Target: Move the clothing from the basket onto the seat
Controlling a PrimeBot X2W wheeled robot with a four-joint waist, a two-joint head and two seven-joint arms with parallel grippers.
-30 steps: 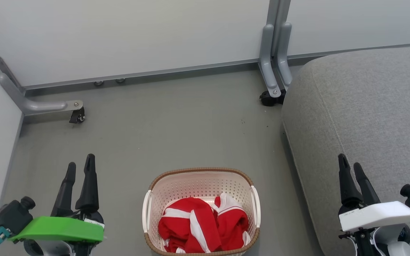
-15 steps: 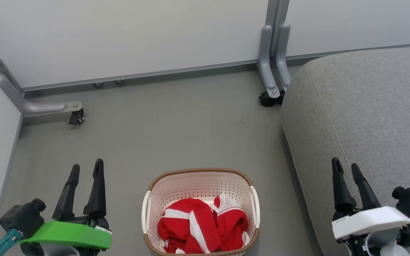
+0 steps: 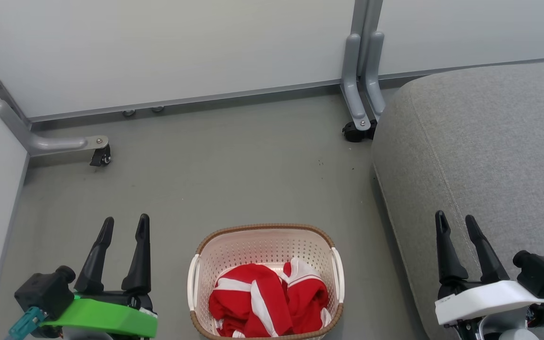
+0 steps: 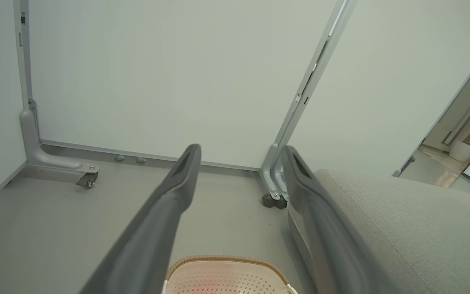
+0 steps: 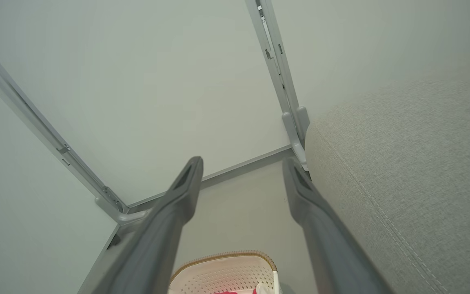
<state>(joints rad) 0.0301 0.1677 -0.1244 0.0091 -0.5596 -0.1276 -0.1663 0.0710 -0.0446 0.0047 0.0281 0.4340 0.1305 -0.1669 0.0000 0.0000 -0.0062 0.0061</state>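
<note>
A cream perforated basket with a brown rim stands on the grey floor at the bottom middle of the head view. Crumpled red-and-white clothing lies inside it. The big grey seat fills the right side. My left gripper hovers open to the left of the basket, nothing between its fingers. Over the seat's front edge, right of the basket, my right gripper stands open and empty. The basket's far rim shows below the left fingers, and the basket again below the right fingers.
White partition panels close off the back and the left. Their grey feet carry casters: one caster at the back left, another caster beside the seat's back corner. Bare floor lies beyond the basket.
My left gripper has shifted right and down in the head view, nearer the basket. My right gripper has shifted left and slightly down. The basket and clothing lie as before.
</note>
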